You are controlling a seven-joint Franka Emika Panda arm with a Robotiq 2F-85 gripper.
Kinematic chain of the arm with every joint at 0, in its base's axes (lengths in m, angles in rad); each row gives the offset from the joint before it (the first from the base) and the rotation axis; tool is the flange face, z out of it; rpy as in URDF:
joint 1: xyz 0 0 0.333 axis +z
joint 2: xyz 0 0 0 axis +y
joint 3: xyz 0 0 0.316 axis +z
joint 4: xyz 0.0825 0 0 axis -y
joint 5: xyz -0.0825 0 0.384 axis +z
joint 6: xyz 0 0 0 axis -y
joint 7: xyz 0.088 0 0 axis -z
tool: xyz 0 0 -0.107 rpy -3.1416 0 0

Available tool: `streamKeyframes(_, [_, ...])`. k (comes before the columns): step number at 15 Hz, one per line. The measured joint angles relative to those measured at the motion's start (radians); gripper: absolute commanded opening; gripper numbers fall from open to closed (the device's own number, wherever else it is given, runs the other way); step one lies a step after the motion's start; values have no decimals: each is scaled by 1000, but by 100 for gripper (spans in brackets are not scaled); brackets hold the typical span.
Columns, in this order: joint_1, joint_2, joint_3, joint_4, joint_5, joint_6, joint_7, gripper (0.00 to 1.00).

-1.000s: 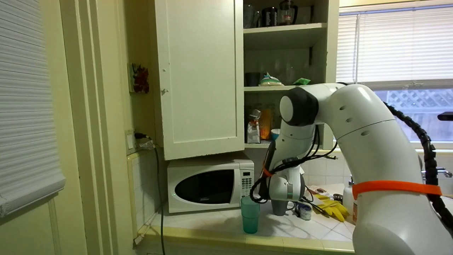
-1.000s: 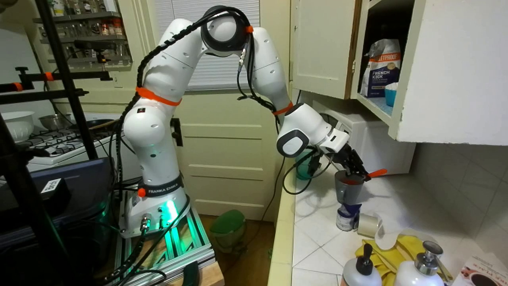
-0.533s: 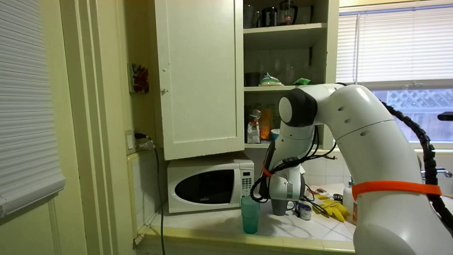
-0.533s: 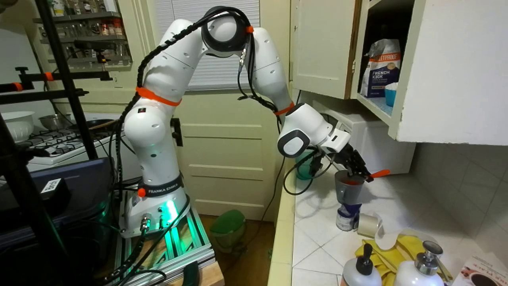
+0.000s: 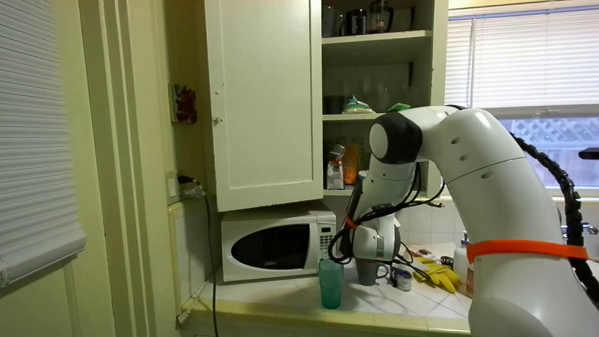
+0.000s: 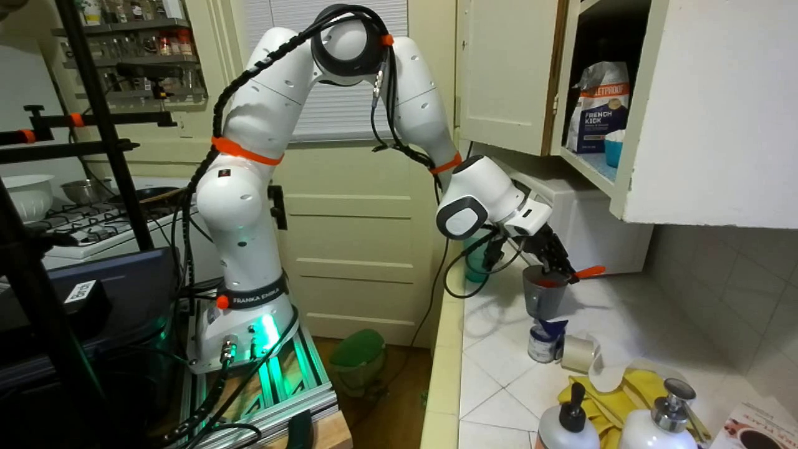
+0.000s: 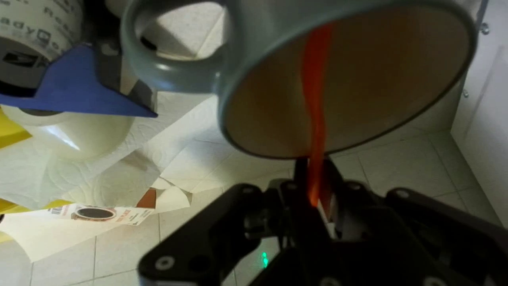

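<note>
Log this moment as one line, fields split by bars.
hand: gripping utensil | lower end: inside mug | on counter: cup, gloves, microwave

Arm (image 6: 274,93) arched high in an exterior view, up from a base (image 6: 249,327) lit green, elbow (image 6: 347,43) topmost, forearm (image 6: 419,103) slanting down to a bent wrist (image 6: 492,193). In both exterior views the wrist sits well below the elbow. Gripper (image 7: 316,171) angled down and outward from it; black fingers (image 7: 300,178) pinched close together in the wrist view.

Microwave (image 5: 276,245) (white), yellow gloves (image 5: 441,276).
</note>
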Motion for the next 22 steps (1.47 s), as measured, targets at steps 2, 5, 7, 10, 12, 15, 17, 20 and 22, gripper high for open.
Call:
streamKeyframes(2, [-2,-8,12,1,0,-13,15,3])
streamKeyframes(5, [-2,-8,15,5,0,-6,27,3])
streamKeyframes(7, [-1,-7,11,6,0,18,27,3])
streamKeyframes(10, [5,-1,1,5,0,33,14,3])
streamKeyframes(12, [11,-1,-4,-1,0,31,-6,3])
streamKeyframes(15, [17,-6,-4,-15,-5,10,-30,3])
streamKeyframes(17, [17,-20,1,-19,-8,-13,-31,3])
streamKeyframes(20, [17,-24,6,-17,-7,-4,-20,3])
streamKeyframes(22, [17,-22,3,-16,-4,28,-19,3])
